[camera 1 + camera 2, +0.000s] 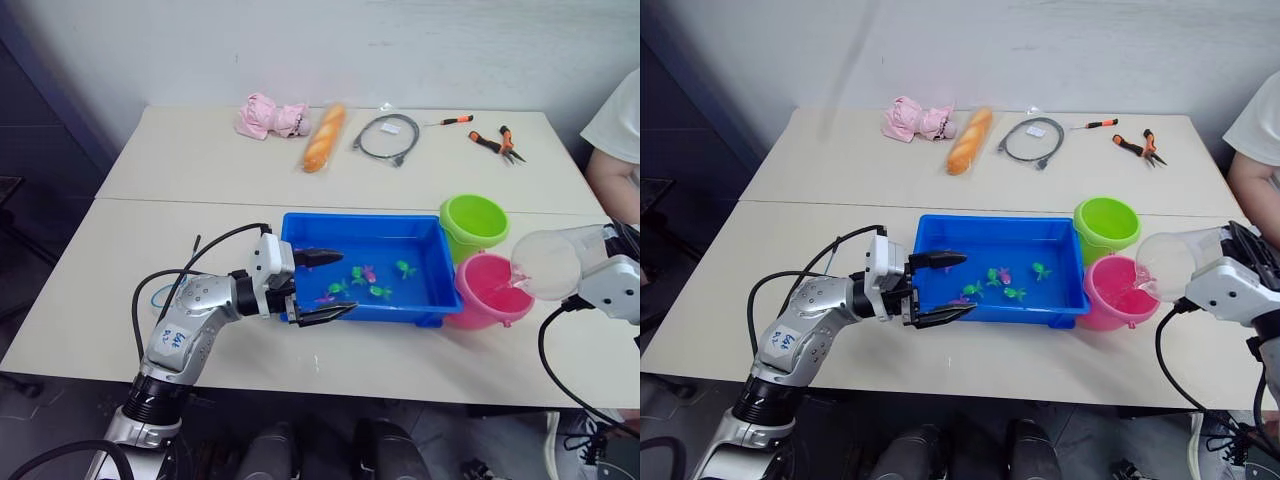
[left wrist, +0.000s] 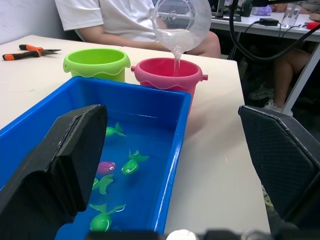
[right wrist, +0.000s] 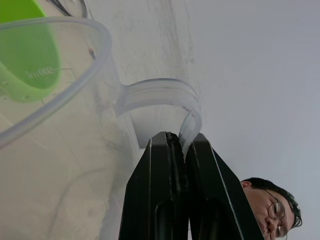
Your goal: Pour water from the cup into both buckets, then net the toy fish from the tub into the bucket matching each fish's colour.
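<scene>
the right gripper (image 3: 179,150) was clamped on the handle of the cup (image 1: 545,264), tipping it so its lip hung just over the pink bucket (image 1: 489,290) and water ran in; the green bucket (image 1: 473,223) sat just beyond. the left gripper (image 1: 322,285) waited with fingers spread, empty, at the tub's (image 1: 300,225) near corner, fish (image 2: 131,163) just ahead.

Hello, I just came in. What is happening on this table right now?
The robot is pouring water. Its right gripper is shut on the handle of the clear cup, which is tipped over the pink bucket, and a thin stream runs into it. The green bucket stands beside it. The left gripper hangs open at the blue tub, where the toy fish lie.
</scene>
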Tool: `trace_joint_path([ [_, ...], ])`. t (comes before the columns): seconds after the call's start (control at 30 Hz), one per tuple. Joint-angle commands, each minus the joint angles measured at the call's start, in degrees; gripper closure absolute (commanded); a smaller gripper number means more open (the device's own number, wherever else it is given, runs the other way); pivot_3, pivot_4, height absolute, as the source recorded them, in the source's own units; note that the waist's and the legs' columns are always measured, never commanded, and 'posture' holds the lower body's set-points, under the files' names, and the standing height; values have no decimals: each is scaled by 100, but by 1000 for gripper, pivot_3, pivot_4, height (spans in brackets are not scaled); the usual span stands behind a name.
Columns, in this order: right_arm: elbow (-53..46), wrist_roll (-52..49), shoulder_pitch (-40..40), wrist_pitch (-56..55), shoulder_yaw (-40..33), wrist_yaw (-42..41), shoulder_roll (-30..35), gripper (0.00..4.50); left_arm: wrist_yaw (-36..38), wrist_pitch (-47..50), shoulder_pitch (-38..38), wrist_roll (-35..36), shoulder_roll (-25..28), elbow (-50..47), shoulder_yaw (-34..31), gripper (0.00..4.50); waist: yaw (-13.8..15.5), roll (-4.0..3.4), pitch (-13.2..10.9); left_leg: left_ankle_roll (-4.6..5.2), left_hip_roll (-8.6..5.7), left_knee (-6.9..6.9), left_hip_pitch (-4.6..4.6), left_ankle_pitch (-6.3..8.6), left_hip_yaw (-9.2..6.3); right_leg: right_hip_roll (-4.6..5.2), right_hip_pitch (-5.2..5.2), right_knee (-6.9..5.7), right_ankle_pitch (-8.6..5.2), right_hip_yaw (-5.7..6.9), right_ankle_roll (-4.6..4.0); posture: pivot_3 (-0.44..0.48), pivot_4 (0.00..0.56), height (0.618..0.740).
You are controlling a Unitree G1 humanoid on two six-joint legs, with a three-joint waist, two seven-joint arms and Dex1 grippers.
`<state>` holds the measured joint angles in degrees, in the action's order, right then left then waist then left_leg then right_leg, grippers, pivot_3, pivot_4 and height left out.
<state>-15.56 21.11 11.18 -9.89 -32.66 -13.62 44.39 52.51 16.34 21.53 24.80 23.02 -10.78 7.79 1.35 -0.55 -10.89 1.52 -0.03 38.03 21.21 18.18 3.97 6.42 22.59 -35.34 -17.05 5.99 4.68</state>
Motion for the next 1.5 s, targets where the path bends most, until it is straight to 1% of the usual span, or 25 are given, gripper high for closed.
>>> trace_joint_path([
  [0.03,-84,-481,-162,311,-275,-45,-168,4417,-59,-97,-38,-8,-22,-199,-49,0,-2,0,0,1,0,1,0,0,0,0,0,0,0,0,0,0,150,740],
  [0.2,-198,-1453,-446,1247,-449,-116,-747,4417,-142,-117,-95,8,8,-254,-149,0,-1,0,0,0,1,1,0,-2,-4,1,-2,-1,0,3,0,0,150,740],
  [0.23,-219,-1787,-555,1472,-499,-185,-853,4417,-176,-114,-101,19,11,-264,-184,0,-1,0,0,1,0,1,0,-2,-4,1,-2,-1,0,3,0,0,150,740],
  [0.3,-356,-2633,-885,2484,-617,-341,-1043,4417,-294,-62,-73,96,4,-274,-337,0,-16,0,0,2,1,2,0,-3,-5,2,-2,-3,0,3,0,0,150,740],
  [0.37,-452,-2959,-1190,3261,-695,-283,-1040,4417,-408,-8,-24,175,-20,-265,-476,0,-27,0,0,4,1,5,-2,-3,-4,3,-2,-9,0,1,-1,0,150,740],
  [0.43,-473,-2953,-1481,3891,-719,-67,-913,4417,-505,48,28,235,-47,-255,-575,0,-25,-1,1,5,2,5,-2,-3,-5,4,-1,-13,0,1,-1,0,150,740],
  [0.5,-337,-2871,-1983,4603,-579,130,-631,4417,-678,144,119,349,-127,-236,-724,0,-22,-2,1,5,1,4,-1,-3,-5,5,1,-14,0,1,-1,0,150,740],
  [0.6,13,-2757,-2618,5103,-266,292,-361,4417,-886,191,199,469,-272,-235,-885,0,-27,-2,0,14,-6,6,1,-5,-1,13,4,-17,0,-2,-1,0,150,740],
  [0.73,788,-2165,-3087,4618,549,369,147,4417,-952,170,227,349,-278,-224,-841,0,-16,-1,0,11,-5,1,3,-6,-3,9,4,-14,0,4,-1,0,150,740],
  [0.87,1412,-1726,-3529,4094,1200,428,398,4417,-1016,156,196,267,-258,-303,-789,0,-10,-1,0,17,-10,3,10,-9,0,9,4,-14,2,5,2,0,150,740],
  [1.0,1791,-1518,-3781,3724,1555,452,444,4417,-1072,167,107,236,-245,-421,-756,0,-7,0,0,16,-11,3,12,-10,-1,10,5,-14,3,6,4,0,150,740],
  [1.2,2260,-868,-4074,3039,2295,467,573,4417,-1140,345,-214,215,-180,-725,-637,0,-31,-1,0,10,-9,3,10,-13,0,9,4,-8,4,6,6,0,150,740],
  [1.37,2645,-612,-4184,2579,2511,525,626,4417,-1245,347,-213,137,-207,-788,-586,0,-27,0,0,6,-9,4,9,-16,-1,9,4,-6,4,6,6,0,150,740],
  [1.5,2880,-28,-4265,1980,2896,779,794,4417,-1333,334,-211,123,-230,-803,-562,0,-21,0,0,6,-9,3,11,-16,-1,9,4,-1,4,6,6,0,150,740],
])
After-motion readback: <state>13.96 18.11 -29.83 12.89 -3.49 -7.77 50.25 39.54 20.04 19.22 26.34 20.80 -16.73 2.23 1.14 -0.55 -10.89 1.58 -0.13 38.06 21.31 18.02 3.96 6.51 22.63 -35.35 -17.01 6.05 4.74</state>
